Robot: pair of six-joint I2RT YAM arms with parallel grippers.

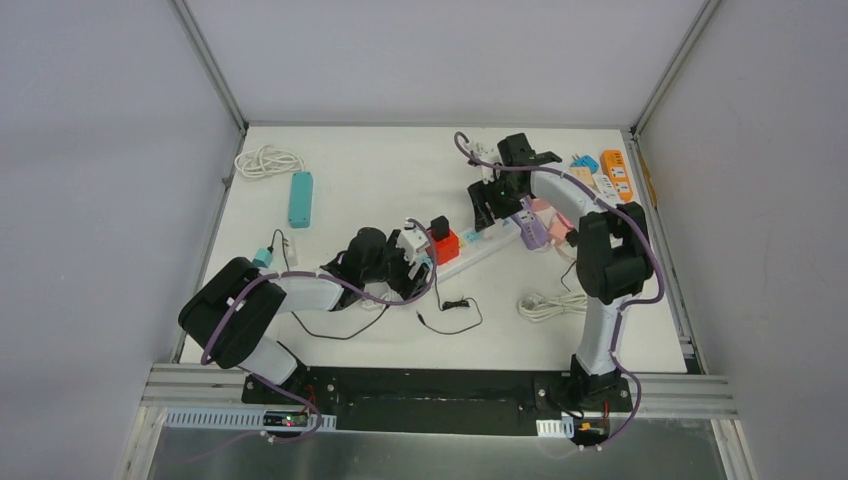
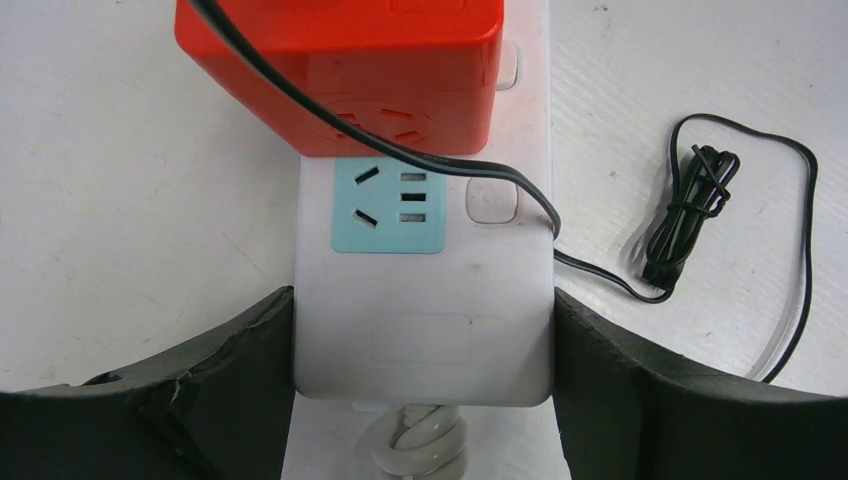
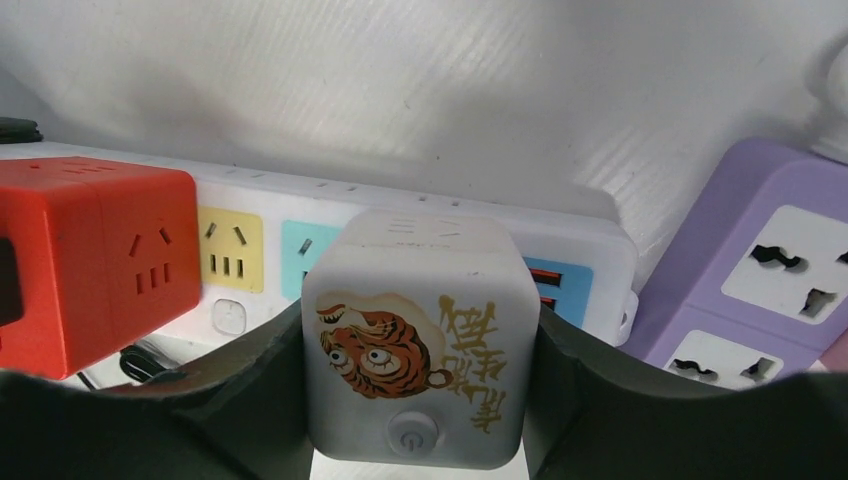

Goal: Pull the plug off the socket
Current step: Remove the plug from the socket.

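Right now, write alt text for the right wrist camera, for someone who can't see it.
The right gripper clamps a white tiger-print cube adapter on a white power strip. A red cube adapter sits on the strip at picture left; a purple power strip lies at picture right.

Spare strips and cords are spread over the white table [image 1: 380, 170].
A teal power strip [image 1: 300, 198] is laid beside a coiled white cable [image 1: 268, 161] at the far left; a purple strip [image 3: 775, 270] and an orange strip [image 1: 617, 175] are seen at the right, and a thin black cord [image 2: 690, 215] is bundled mid-table.
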